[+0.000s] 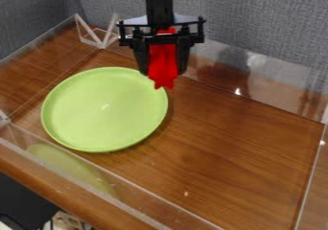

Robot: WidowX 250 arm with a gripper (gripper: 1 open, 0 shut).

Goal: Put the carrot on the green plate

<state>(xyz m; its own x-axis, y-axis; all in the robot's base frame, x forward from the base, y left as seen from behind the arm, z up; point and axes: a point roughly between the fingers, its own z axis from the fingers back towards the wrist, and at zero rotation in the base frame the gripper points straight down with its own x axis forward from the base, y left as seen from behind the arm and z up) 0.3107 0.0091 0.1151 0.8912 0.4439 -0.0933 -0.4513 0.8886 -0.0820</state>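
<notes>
Carrot held in the air over the plate's edge

The gripper (163, 54) points straight down, its fingers clenched on the red carrot (163, 69), which hangs upright below them. Under the carrot's lower end lies the far right rim of the green plate (90, 114), resting on the wooden table (244, 148).

A brown wooden table (244, 157) with a glossy, reflective top fills the frame, bordered by low clear plastic walls (77, 172) along its edges. The green plate (96, 114) lies flat on the wood at left of centre. A small pale wire-like stand (92, 31) sits at the upper left corner.
</notes>
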